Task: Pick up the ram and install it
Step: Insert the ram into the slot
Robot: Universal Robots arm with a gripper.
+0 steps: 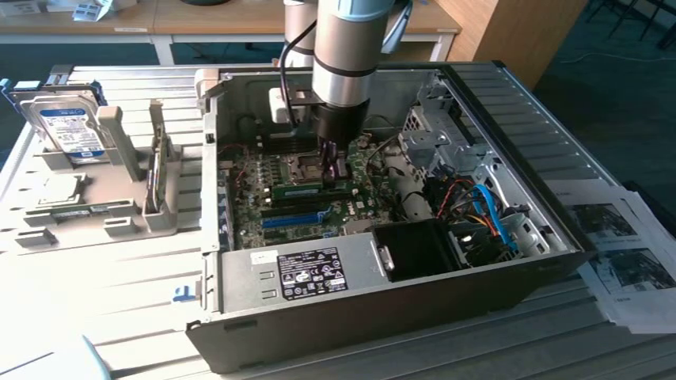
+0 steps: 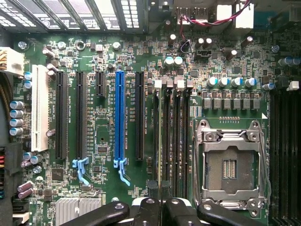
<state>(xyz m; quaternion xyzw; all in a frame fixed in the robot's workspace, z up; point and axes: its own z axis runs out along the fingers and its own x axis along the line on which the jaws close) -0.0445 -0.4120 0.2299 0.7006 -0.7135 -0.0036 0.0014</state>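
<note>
**Fingers.** The fingers point(image 1: 336, 169) are drawn almost together. I read them as pinching the upper edge of the ram point(image 1: 313, 190), a long, thin green circuit-board stick with a pale label.

**Position of the ram.** It hangs level just under the fingertips, inside the open grey metal computer case point(image 1: 528, 127). It sits low over the green motherboard point(image 2: 99, 136) and runs parallel to its slots.

**Hazards, as I judge them:**

1. **Misalignment.** The narrow black memory slots point(image 2: 171, 141) lie close side by side. A small sideways offset would set the ram on a slot wall or into the wrong slot.
2. **Tilt.** The grip sits toward the stick's end on the exterior view's right, not at its middle. Downward pressure there could seat one end first and lever the ram out of the fingers.
3. **Latches.** I cannot tell whether the white end clips point(image 2: 158, 84) stand open. A closed clip would block seating.
4. **Notch.** I cannot confirm the stick's orientation from here. A reversed stick will not seat, and force could crack it or flex the motherboard.
5. **Neighbours.** The empty silver-framed processor socket point(image 2: 229, 162) sits just beside the slots. A slip that way risks its exposed contacts.
</note>
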